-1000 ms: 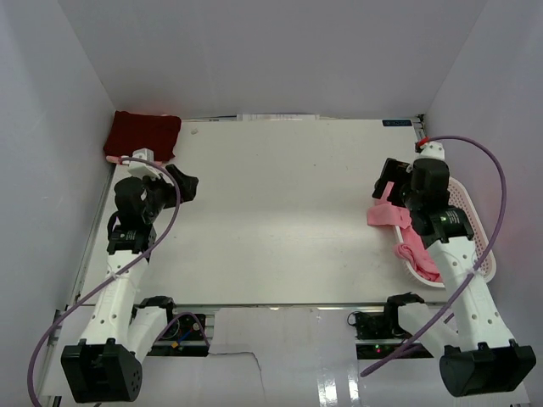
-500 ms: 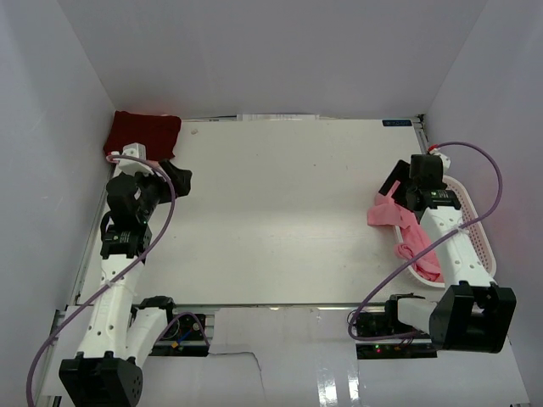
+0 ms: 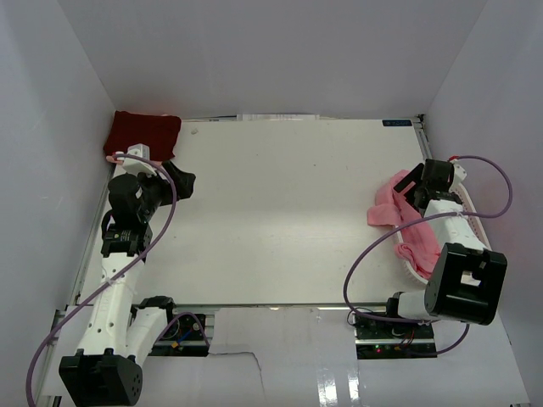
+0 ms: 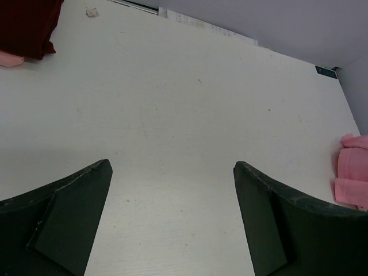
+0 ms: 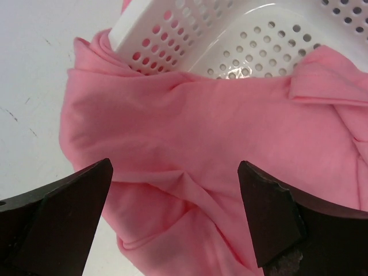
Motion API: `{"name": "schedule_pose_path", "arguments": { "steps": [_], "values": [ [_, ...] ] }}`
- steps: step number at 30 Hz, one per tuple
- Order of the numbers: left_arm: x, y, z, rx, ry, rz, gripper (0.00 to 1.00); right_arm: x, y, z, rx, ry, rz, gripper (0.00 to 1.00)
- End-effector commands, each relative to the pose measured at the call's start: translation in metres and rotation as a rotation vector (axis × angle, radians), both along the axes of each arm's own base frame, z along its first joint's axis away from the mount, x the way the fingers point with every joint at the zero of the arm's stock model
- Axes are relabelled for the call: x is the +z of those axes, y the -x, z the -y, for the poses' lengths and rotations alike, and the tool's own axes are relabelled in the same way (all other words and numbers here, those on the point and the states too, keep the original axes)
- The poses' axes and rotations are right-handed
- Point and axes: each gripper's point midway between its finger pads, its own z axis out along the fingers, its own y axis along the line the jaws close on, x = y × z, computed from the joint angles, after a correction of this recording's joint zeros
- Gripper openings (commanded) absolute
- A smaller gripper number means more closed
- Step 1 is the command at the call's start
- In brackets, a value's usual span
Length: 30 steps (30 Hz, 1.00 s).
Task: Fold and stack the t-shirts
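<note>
The salmon pink t-shirt (image 3: 392,207) lies crumpled, draped over the rim of the white mesh basket (image 3: 472,222) at the table's right edge. In the right wrist view the pink t-shirt (image 5: 195,149) fills the space under my right gripper (image 5: 175,172), which is open just above it. My right gripper (image 3: 413,181) hangs over the shirt's far end. The dark maroon t-shirt (image 3: 142,135) lies folded at the far left corner, also seen in the left wrist view (image 4: 26,26). My left gripper (image 3: 182,182) is open and empty over bare table (image 4: 172,169).
White walls close in the table on the left, back and right. A bit of pink cloth (image 4: 11,58) peeks from under the maroon shirt. The basket's perforated wall (image 5: 172,34) stands right behind the pink shirt.
My right arm has folded back and the gripper has swung right and down over the pink shirt by the basket. The left gripper has barely shifted.
</note>
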Motion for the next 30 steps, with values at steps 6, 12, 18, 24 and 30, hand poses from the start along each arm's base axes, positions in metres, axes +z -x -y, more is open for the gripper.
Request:
{"name": "schedule_pose_path", "arguments": {
  "steps": [6, 12, 18, 24, 30],
  "values": [
    [0.009, 0.000, 0.005, -0.034, 0.001, 0.027, 0.98, 0.009, -0.040, -0.002, 0.026, -0.022, 0.130, 0.93],
    [0.007, -0.002, 0.006, -0.041, 0.001, 0.019, 0.98, -0.003, -0.048, -0.002, 0.042, -0.029, 0.127, 0.85],
    [0.006, -0.002, 0.007, -0.045, 0.001, 0.017, 0.98, -0.008, -0.060, -0.003, 0.074, -0.032, 0.161, 0.71],
    [0.005, -0.003, 0.008, -0.052, 0.001, 0.014, 0.98, -0.014, -0.063, 0.000, 0.101, 0.006, 0.193, 0.57],
    [0.003, -0.004, 0.008, -0.056, 0.001, 0.008, 0.98, -0.023, -0.065, 0.000, 0.108, -0.003, 0.224, 0.40]
  ]
}}
